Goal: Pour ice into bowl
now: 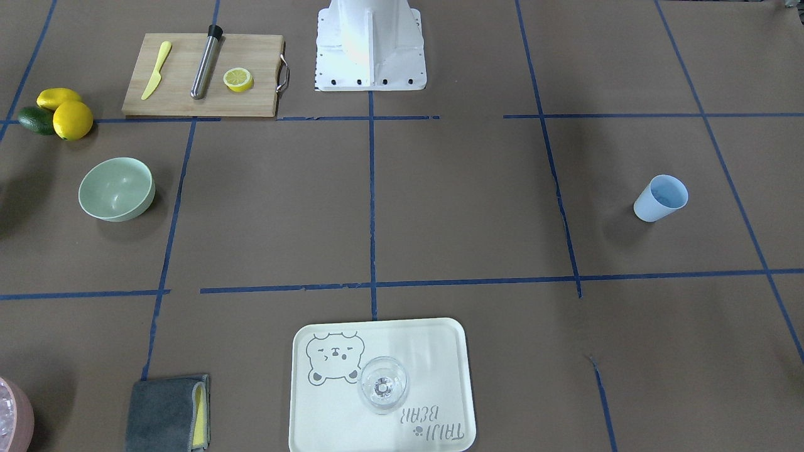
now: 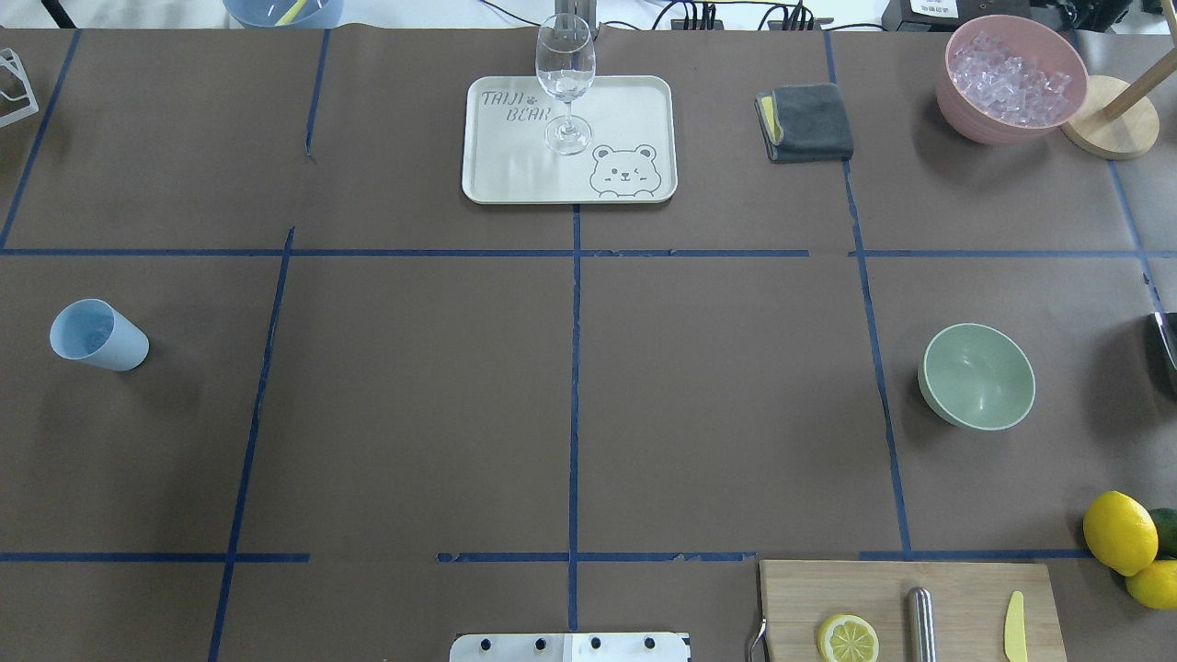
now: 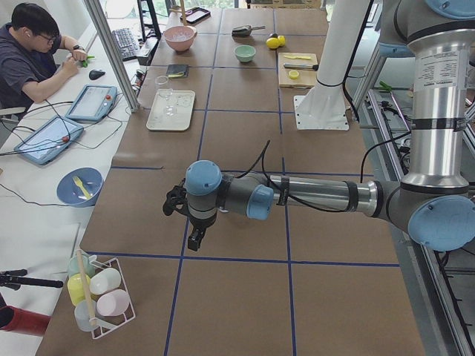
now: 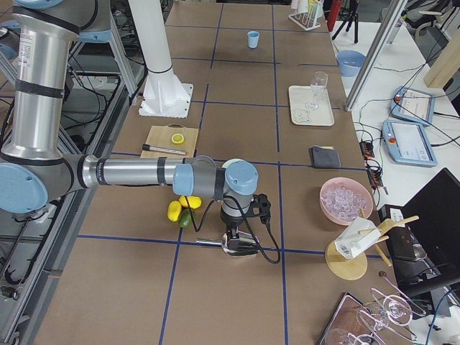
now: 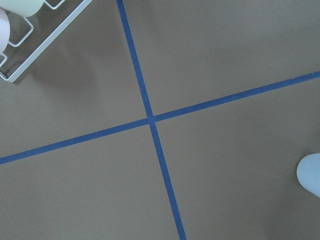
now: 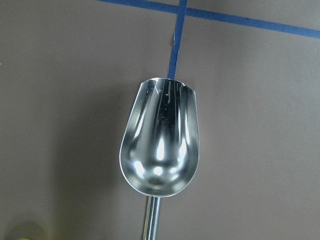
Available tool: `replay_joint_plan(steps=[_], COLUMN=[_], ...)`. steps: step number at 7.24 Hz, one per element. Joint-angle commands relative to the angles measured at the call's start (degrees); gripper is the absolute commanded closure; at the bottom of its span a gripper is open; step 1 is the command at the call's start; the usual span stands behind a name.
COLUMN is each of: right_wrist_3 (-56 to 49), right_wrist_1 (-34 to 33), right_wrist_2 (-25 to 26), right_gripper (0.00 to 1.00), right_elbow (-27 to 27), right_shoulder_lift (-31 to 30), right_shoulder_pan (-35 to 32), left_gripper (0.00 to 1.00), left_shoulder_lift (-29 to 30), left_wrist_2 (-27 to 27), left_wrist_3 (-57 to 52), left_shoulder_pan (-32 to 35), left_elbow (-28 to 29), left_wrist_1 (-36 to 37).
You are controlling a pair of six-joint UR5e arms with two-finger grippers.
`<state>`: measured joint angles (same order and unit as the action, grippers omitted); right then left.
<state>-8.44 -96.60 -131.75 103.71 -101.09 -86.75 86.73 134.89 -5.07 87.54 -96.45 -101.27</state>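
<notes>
left claw (image 3: 195,240): left end of desk, pointing down over a blue tape cross; side view only, can't tell if open or closed
wire rack (image 3: 104,300): far left corner, cups in it
light blue cup (image 2: 97,336): upright, alone, left part of desk
tray (image 2: 515,175): middle of far edge, bear print
wine glass (image 2: 565,78): clear, upright on tray
grey cloth (image 2: 809,121): folded, by far edge, right of tray
cutting board (image 2: 965,588): near edge, right of robot base
lemon slice (image 2: 848,638): on cutting board, left of muddler
muddler (image 2: 920,625): metal, black cap, on board
yellow knife (image 2: 1014,627): on board, right of muddler
bowl (image 2: 977,377): mint green, upright, empty, right part of desk, between cutting board and pink bowl, well apart from both
pink bowl (image 2: 975,124): far edge, right part
ice (image 2: 1011,74): heaped in pink bowl
lemons (image 2: 1120,531): two, right of cutting board, dark green fruit (image 1: 34,119) touching
right claw (image 4: 233,233): right end of desk, directly over scoop; can't tell if open or closed
scoop (image 6: 160,145): shiny metal, empty, near a tape cross
</notes>
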Motion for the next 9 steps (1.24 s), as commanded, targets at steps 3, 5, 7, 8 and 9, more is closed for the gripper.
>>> replay_joint_plan(steps=[3, 5, 7, 8, 9], right_wrist_3=[0.17, 0.17, 0.26, 0.35, 0.09], right_wrist_1=[-0.08, -0.08, 0.01, 0.09, 0.09], right_wrist_2=[-0.09, -0.18, -0.26, -0.18, -0.35], right_gripper=[0.0, 0.0, 0.0, 0.0, 0.0], right_elbow=[0.0, 0.09, 1.05, 2.71, 4.47], right_shoulder_lift=[0.02, 0.02, 0.1, 1.76, 2.91], right_shoulder_pan=[0.0, 0.0, 0.0, 0.09, 0.17], left_gripper=[0.0, 0.0, 0.0, 0.0, 0.0], left_shoulder_lift=[0.02, 0.54, 0.11, -0.16, -0.33], left_wrist_2=[-0.15, -0.33, -0.06, -0.32, -0.07], left_wrist_3=[0.41, 0.58, 0.5, 0.59, 0.59], left_shoulder_pan=[0.0, 0.0, 0.0, 0.0, 0.09], left_elbow=[-0.4, 0.29, 0.04, 0.38, 0.47], left_wrist_1=[-5.59, -13.03, -13.87, -13.78, -13.52])
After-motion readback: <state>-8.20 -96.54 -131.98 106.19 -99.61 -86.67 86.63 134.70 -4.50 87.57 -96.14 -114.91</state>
